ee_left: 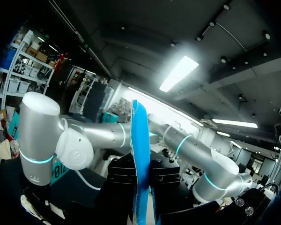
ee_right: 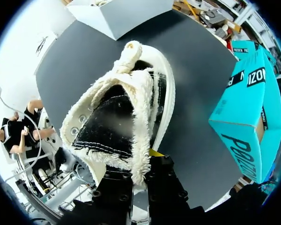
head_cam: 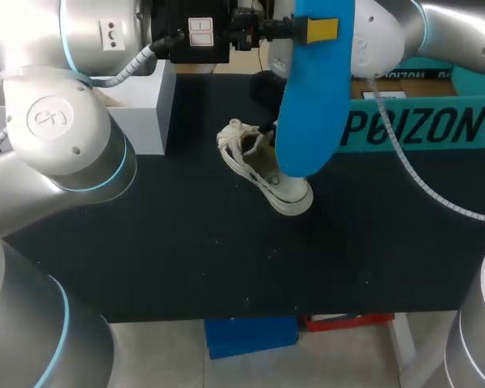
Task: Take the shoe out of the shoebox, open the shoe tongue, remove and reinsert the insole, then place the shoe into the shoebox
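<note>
Shoe is what the right jaws have got. They're nearly closed on the fluffy lining edge at the shoe's opening, one finger each side, so they're grasping it. It's a cream high-top with fleece inside, down on the black tabletop around the middle, toe aimed at the near edge and a bit right. From the head view those jaws are hidden behind the insole. The right arm comes in from the far right corner and bends down toward the shoe.

Left jaws are clenched on the blue insole near its upper end, with a yellow tip pressed flat on the side facing the head camera. The insole hangs roughly upright in the air, lower end just over the shoe, and I can't tell if it touches. The left arm comes in from the left, wrist level along the far edge, pointing right.

The teal shoebox sits at the right of the tabletop, apart from the shoe. A white box sits at the far left.
</note>
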`<state>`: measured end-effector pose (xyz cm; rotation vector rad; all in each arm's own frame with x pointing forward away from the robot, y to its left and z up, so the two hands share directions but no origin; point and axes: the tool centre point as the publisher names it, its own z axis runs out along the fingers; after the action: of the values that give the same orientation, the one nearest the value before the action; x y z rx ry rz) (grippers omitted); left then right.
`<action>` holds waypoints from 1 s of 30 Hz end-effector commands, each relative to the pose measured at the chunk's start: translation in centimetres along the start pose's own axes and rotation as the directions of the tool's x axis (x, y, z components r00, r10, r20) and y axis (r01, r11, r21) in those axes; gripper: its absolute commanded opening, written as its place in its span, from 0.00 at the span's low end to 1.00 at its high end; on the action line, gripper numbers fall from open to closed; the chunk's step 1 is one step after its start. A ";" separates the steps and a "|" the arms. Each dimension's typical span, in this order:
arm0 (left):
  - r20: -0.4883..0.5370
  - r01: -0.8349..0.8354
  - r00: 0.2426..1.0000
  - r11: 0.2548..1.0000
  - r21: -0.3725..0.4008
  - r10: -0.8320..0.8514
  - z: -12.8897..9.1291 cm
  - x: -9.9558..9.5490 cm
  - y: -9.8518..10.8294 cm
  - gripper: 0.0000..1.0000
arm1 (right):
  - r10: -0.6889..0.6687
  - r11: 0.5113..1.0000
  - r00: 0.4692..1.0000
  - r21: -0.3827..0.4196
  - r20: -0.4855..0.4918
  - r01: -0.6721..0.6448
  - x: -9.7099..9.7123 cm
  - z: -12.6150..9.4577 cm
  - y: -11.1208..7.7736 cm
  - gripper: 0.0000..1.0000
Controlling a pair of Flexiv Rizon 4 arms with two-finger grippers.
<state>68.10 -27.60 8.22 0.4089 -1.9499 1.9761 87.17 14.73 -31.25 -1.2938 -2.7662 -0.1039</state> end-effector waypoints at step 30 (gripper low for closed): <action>0.004 0.000 1.000 1.000 0.000 0.000 0.1 0.1 0.1 0.00 | 0.518 0.856 0.837 -0.107 0.176 -0.507 0.1 7.7 1.0 0.00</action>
<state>68.10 -27.60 8.22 0.4088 -1.9499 1.9761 87.46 15.91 -38.58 -2.1112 -2.4615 -0.0223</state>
